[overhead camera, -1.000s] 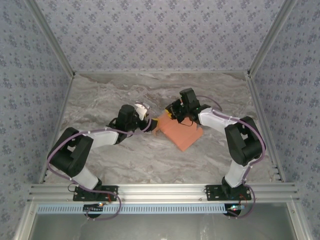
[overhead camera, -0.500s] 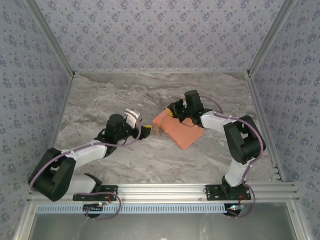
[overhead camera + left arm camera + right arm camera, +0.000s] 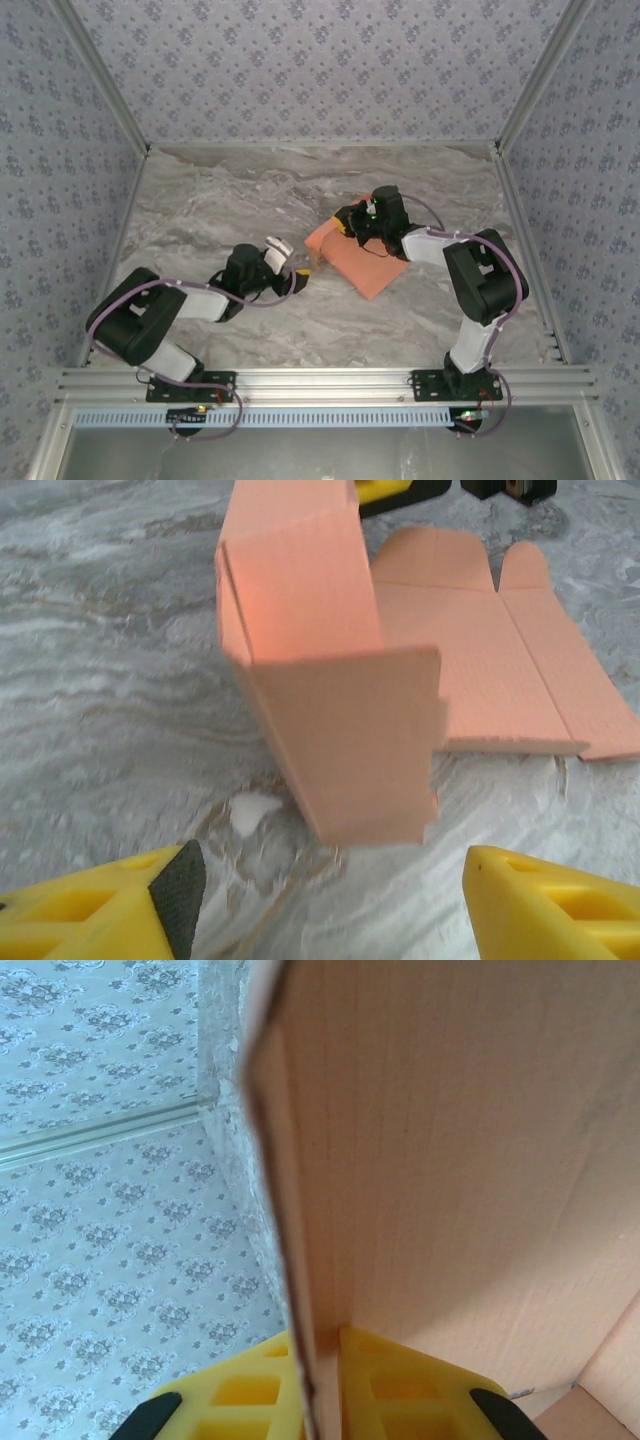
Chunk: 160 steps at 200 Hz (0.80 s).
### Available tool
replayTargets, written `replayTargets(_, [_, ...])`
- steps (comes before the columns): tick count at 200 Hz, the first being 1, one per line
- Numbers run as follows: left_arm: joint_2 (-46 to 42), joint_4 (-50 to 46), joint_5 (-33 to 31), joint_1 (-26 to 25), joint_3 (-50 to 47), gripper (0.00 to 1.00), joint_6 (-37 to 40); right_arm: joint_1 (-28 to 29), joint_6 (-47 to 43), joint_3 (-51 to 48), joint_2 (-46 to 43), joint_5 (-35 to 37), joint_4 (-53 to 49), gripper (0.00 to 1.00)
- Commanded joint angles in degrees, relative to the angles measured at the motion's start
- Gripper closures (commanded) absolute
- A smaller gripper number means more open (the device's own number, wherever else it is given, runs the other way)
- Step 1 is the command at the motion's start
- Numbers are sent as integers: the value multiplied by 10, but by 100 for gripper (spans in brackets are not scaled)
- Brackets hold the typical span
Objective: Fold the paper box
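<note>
Paper box [image 3: 362, 262] sits mid-tabletop [image 3: 200, 210], partly folded: one panel stands upright (the rest lies flat). Right gripper [image 3: 322, 1345] pinches a raised panel's edge. Left gripper [image 3: 330, 900] is spread wide, near the upright panel, not touching it.

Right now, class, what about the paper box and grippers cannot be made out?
Right wrist: the paper box runs past the frame edges, shape lost.
Left wrist: the left gripper cut off by the bottom edge.
Top external: the right gripper's finger gap too small to read.
</note>
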Motion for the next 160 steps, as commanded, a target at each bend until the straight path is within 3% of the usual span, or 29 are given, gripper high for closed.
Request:
replayTargets(1, [33, 71, -12, -12, 31, 33, 5, 0, 12, -23, 18, -13, -13, 86])
replayTargets(68, [88, 82, -49, -55, 81, 54, -10, 5, 28, -55, 9, -7, 21, 86])
replayTargets(126, [97, 56, -157, -93, 97, 66, -6, 19, 48, -77, 3, 19, 47, 86])
replayTargets(142, [103, 51, -204, -102, 104, 65, -10, 26, 63, -94, -3, 41, 66, 87])
replayTargets(160, [108, 55, -226, -111, 109, 58, -15, 34, 75, -110, -16, 65, 73, 87])
